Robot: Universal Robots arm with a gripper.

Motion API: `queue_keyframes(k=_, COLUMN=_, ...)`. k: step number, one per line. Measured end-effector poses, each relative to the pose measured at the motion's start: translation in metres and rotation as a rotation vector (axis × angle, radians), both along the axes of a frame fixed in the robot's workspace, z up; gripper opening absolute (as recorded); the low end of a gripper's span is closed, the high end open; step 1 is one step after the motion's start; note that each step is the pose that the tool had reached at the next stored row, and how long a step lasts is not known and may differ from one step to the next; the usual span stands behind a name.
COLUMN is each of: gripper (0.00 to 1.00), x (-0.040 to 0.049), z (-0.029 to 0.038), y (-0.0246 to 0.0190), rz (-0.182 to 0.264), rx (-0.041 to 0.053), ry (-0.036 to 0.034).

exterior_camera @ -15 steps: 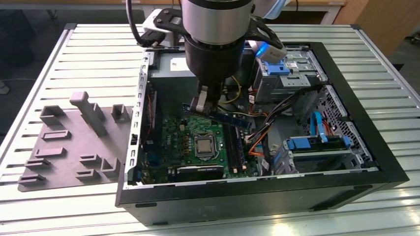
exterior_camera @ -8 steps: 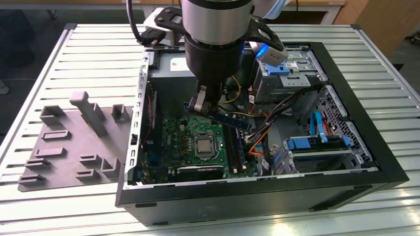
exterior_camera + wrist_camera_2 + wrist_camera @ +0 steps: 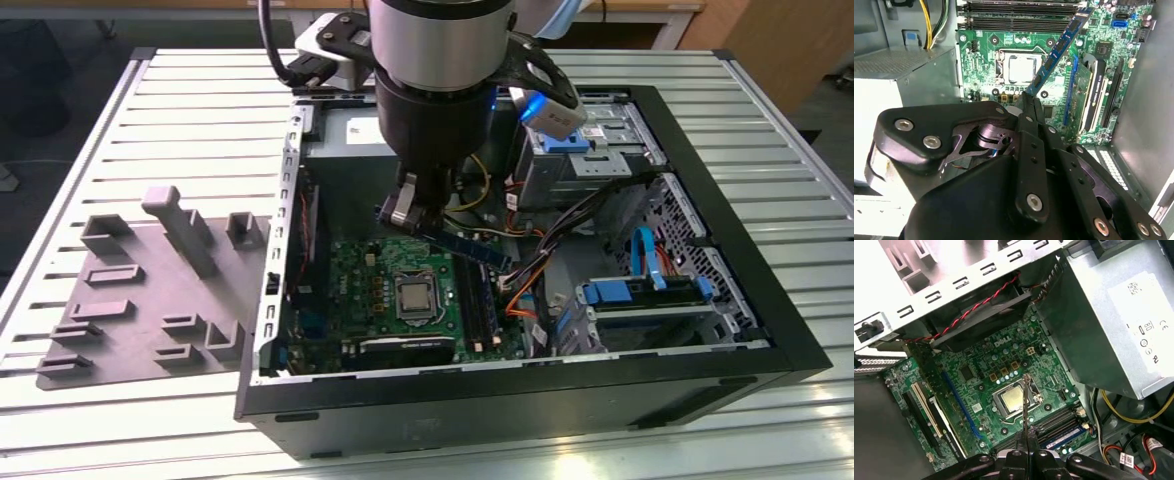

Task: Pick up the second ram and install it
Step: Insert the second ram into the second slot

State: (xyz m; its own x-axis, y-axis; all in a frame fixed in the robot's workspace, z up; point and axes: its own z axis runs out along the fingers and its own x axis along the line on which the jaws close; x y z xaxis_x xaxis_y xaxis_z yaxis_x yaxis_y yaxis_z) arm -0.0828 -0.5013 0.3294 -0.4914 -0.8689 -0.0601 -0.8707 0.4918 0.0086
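Note:
My gripper (image 3: 407, 212) is shut on one end of the second ram (image 3: 467, 246), a long dark blue stick with black chips. It hangs tilted inside the open computer case, above the green motherboard (image 3: 380, 280). In the second wrist view the ram (image 3: 1059, 46) slants from the gripper (image 3: 1029, 102) toward the long black memory slots (image 3: 1019, 17), without touching them. The first wrist view shows the ram (image 3: 1025, 400) edge-on as a thin line over the processor socket (image 3: 1013, 400). There the gripper (image 3: 1026, 440) is near the slots (image 3: 1056, 424).
The grey power supply (image 3: 350, 130) stands close behind the gripper, inside the case. Coloured cables (image 3: 554, 235) and blue drive brackets (image 3: 641, 295) crowd the case on the exterior view's right. A grey plastic holder tray (image 3: 140, 300) lies outside on the slatted table (image 3: 160, 90).

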Motion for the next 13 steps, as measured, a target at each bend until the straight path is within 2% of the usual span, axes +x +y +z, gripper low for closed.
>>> queue_keyframes(k=13, gripper=0.12, x=0.0, z=-0.0002, y=0.0, rz=-0.085, rx=0.0001, ry=-0.0001)
